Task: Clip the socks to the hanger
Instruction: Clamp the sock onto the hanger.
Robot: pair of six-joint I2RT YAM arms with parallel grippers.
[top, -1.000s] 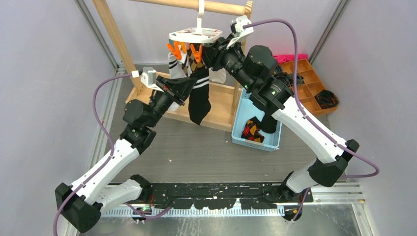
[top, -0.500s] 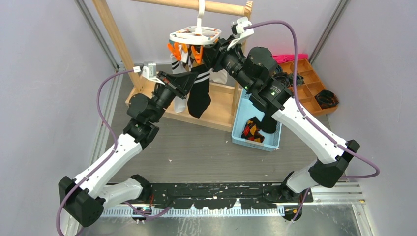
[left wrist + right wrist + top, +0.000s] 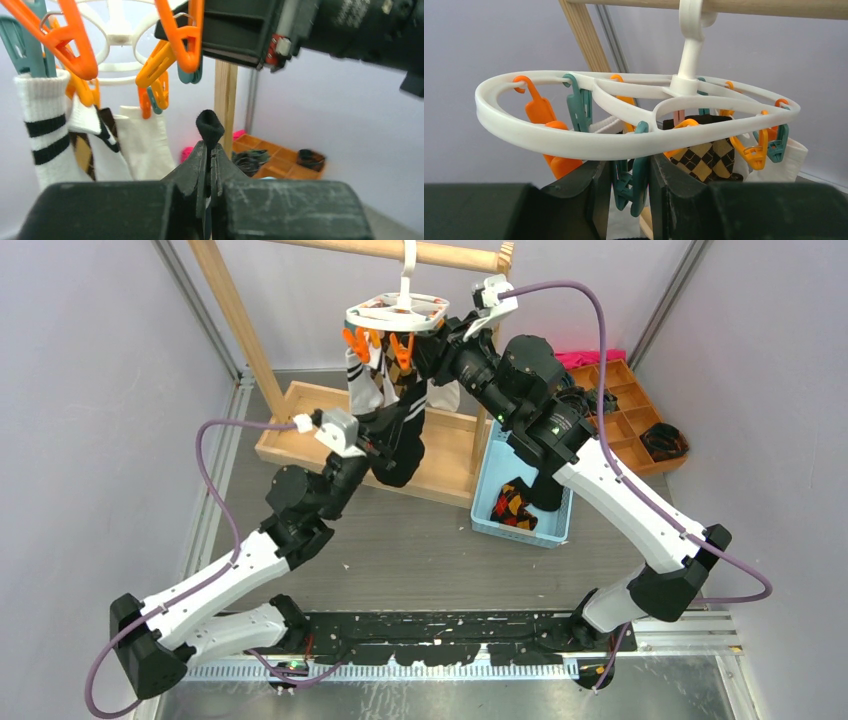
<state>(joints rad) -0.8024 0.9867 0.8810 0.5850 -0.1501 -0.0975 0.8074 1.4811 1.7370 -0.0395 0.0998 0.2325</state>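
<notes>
From above, the white hanger (image 3: 397, 312) hangs from the wooden rack (image 3: 237, 325), with socks clipped under it. The left arm (image 3: 300, 495) reaches up beneath it, where a black sock (image 3: 400, 468) hangs at its tip. The right arm (image 3: 530, 370) meets the hanger's right side.

In the left wrist view, the left fingers (image 3: 200, 167) are closed tight on a fold of the black sock, below the orange clips (image 3: 167, 65).

In the right wrist view, the right fingers (image 3: 661, 185) squeeze a teal clip (image 3: 636, 185) hanging from the hanger's near rim.
</notes>
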